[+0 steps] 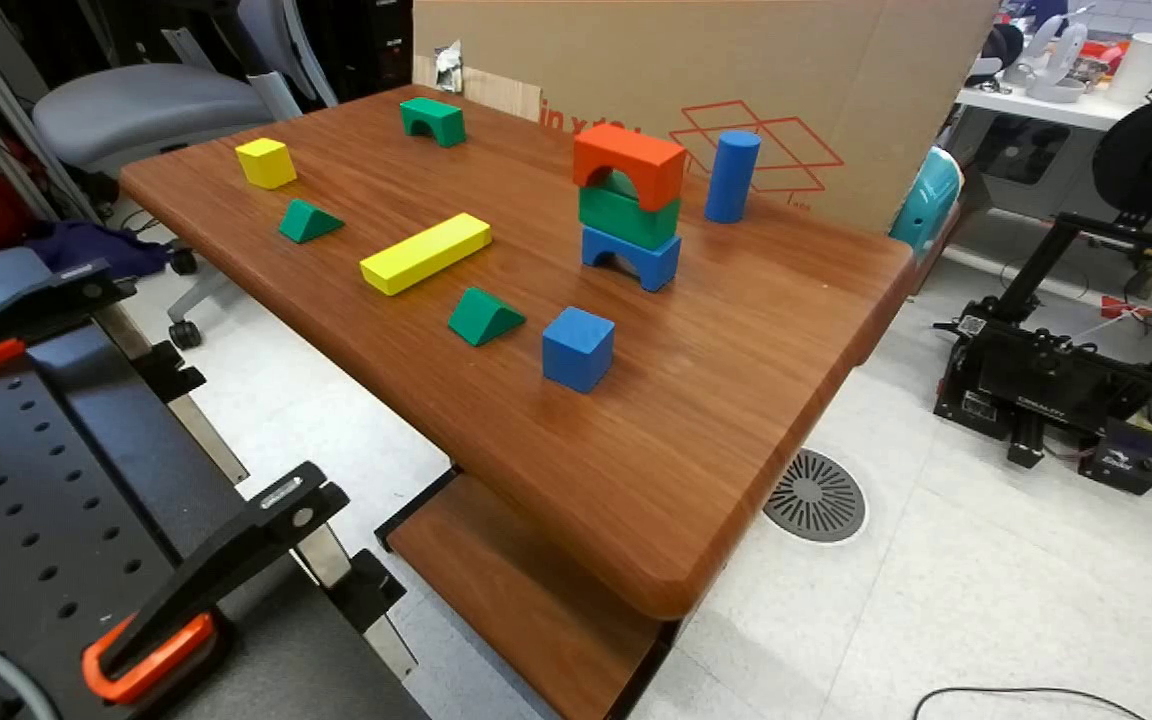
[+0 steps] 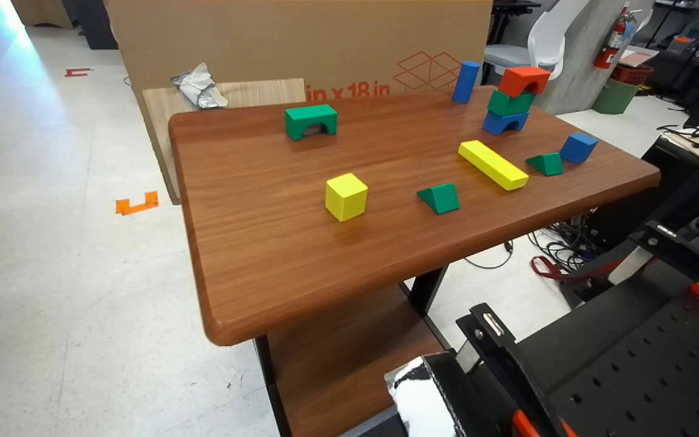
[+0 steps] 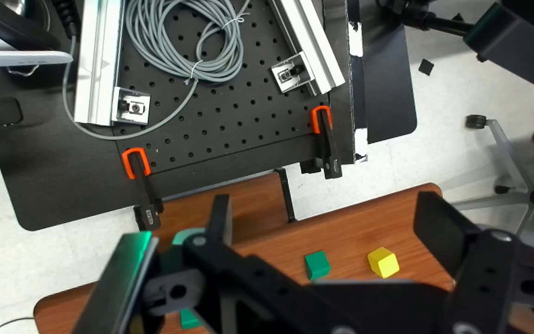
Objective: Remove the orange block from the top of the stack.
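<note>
The orange block [image 1: 641,155] is an orange-red arch on top of the stack, and it also shows in an exterior view [image 2: 525,77]. Under it the stack has a green block [image 1: 626,218] over a blue arch block [image 1: 651,262]; these also show in an exterior view, the green block [image 2: 510,103] and the blue arch block [image 2: 501,123]. The stack is upright. My gripper [image 3: 327,218] shows only in the wrist view. Its fingers are wide apart with nothing between them. The orange block and the stack are not visible in the wrist view.
The wooden table [image 1: 736,430] also holds a yellow bar [image 1: 426,253], a blue cube [image 1: 577,349], a blue cylinder [image 1: 733,177], green wedges [image 1: 485,317], a green arch [image 1: 433,121] and a yellow cube [image 1: 266,163]. A cardboard sheet [image 1: 836,90] stands behind. A black bench [image 3: 230,120] with clamps faces the table.
</note>
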